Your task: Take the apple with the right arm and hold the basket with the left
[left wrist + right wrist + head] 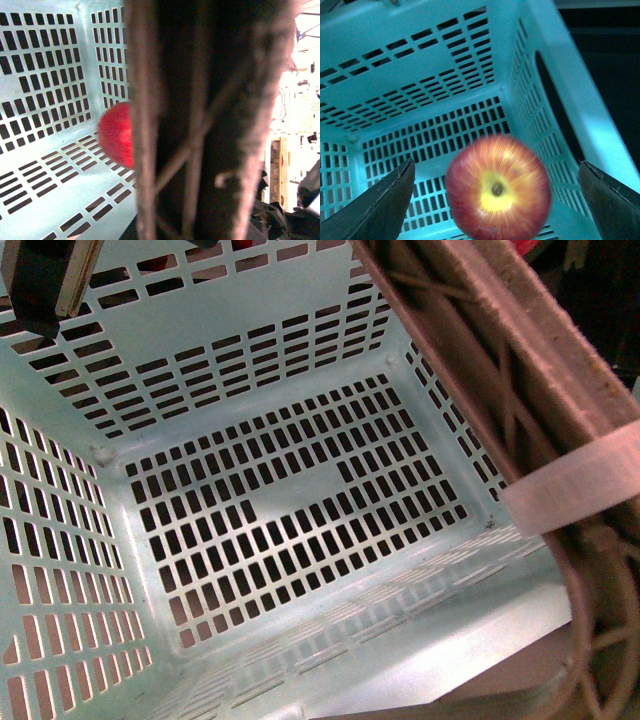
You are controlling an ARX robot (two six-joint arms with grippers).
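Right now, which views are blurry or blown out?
Front view: basket floor sharp, evenly lit; the near handle is soft. Left wrist view: handle fills the frame dark and defocused, the apple is a red smear, the background past the handle is overexposed. Right wrist view: strong cyan cast, apple slightly soft, basket crisp.

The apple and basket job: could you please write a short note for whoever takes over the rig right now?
Right gripper: open, fingers wide on either side of the apple, not touching it.
Left gripper: not seen itself. Its camera is filled by the basket's handle, close and blurred, so a grip cannot be confirmed.
Apple: above the basket, stem towards the right wrist camera. It is in mid-air, not resting.
Done: no hold confirmed.
Left: check the left hold on the handle.
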